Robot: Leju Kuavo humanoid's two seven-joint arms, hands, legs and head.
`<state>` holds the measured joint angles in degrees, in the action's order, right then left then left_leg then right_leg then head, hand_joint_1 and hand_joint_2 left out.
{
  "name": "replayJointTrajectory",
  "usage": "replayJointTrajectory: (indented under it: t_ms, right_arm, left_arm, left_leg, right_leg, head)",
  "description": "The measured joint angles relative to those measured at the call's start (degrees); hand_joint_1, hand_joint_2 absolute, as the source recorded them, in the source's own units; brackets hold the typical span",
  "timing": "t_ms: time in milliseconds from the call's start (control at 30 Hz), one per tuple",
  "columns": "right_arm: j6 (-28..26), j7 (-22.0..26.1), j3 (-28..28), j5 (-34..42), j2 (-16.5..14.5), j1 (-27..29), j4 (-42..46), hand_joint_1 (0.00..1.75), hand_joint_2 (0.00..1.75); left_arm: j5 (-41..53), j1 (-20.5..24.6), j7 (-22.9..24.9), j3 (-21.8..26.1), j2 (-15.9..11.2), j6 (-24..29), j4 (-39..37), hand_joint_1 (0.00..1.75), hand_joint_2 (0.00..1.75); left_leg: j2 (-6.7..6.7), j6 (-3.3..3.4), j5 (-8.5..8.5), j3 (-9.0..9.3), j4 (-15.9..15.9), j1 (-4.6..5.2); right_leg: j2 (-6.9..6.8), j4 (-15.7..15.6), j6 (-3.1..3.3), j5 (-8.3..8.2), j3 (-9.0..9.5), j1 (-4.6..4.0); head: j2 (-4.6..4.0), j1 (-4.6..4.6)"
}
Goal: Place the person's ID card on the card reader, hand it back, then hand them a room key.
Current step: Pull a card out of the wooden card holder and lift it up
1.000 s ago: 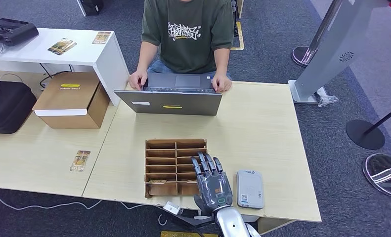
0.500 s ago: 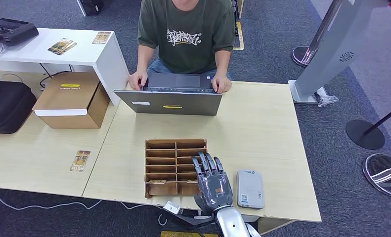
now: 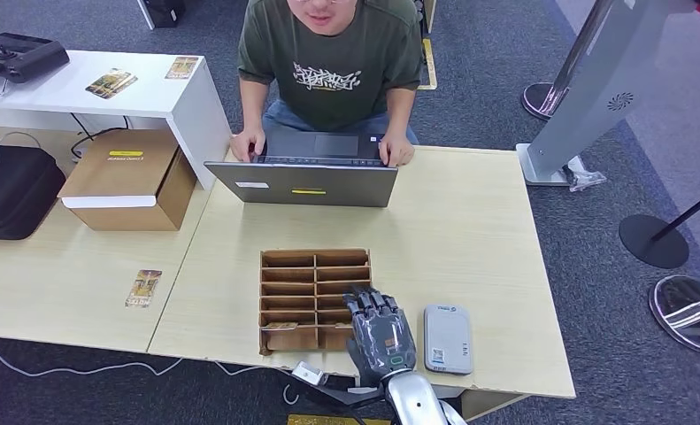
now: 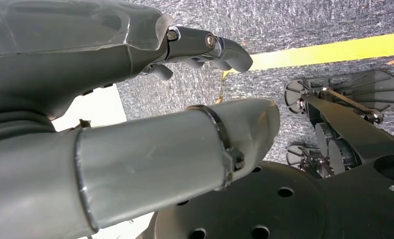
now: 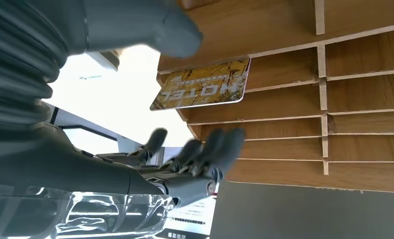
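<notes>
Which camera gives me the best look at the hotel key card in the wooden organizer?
Right wrist view: the key card shows large, printed face legible. Head view shows it as a small sliver in the organizer.

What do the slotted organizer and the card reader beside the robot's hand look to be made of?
The organizer looks like thin unfinished wood or fibreboard: matte brown, with raw-edged dividers in the right wrist view. The card reader looks like smooth grey moulded plastic with rounded corners and a slight sheen, though the exact material is unclear.
</notes>
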<state>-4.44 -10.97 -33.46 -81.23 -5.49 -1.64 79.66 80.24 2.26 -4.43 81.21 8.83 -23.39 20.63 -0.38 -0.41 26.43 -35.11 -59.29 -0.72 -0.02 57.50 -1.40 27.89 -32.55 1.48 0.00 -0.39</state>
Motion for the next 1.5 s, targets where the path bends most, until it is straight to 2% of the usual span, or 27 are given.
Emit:
replayJointTrajectory:
  t_ms: [367, 633, 1033, 1267, 1500]
  right_arm:
    - [0.0, 0.2, 0.0, 0.0, 0.0, 0.0, -0.1, 1.73, 1.75]
    - [-0.1, 0.3, 0.0, 0.0, 0.0, 0.0, -0.2, 1.6, 1.75]
    - [-2.8, 0.4, 0.3, -0.6, 0.0, 0.4, 1.4, 1.72, 1.75]
    - [-11.4, 1.8, 2.7, -3.9, -0.1, 3.2, 13.9, 1.72, 1.75]
    - [-23.5, 3.7, 6.9, -4.3, -0.8, 8.3, 27.2, 1.72, 1.75]
  left_arm:
    - [0.0, 0.0, 0.1, 0.0, -0.1, 0.0, 0.0, 0.0, 0.0]
    - [0.4, 0.1, 0.2, 0.0, -0.2, 0.4, 0.0, 0.0, 0.0]
    - [0.9, 0.2, -0.1, 0.0, -0.9, 1.4, -0.1, 0.0, 0.0]
    - [0.9, 0.1, -1.2, 0.0, -0.9, 1.8, -0.1, 0.0, 0.0]
    - [1.4, 0.1, -1.6, 0.0, -0.9, 2.3, -0.2, 0.0, 0.0]
  left_leg:
    - [0.0, 0.0, 0.0, 0.0, 0.0, 0.0]
    - [0.0, 0.0, 0.0, 0.01, 0.0, 0.0]
    - [0.0, 0.0, 0.0, 0.0, 0.0, 0.0]
    - [-0.01, 0.0, 0.0, 0.0, 0.0, 0.0]
    - [-0.01, -0.03, 0.03, 0.01, 0.0, 0.0]
  right_leg:
    - [0.0, 0.0, 0.0, 0.0, 0.0, 0.0]
    - [0.0, 0.0, 0.0, 0.0, 0.0, 0.0]
    - [0.0, 0.0, 0.0, 0.0, -0.01, 0.0]
    - [-0.01, 0.0, 0.0, 0.0, -0.01, 0.0]
    - [-0.01, 0.0, 0.0, 0.01, -0.01, 0.0]
  head:
    - [0.0, 0.0]
    - [0.0, 0.0]
    - [0.0, -0.01]
    - [0.0, -0.02]
    - [0.0, -0.01]
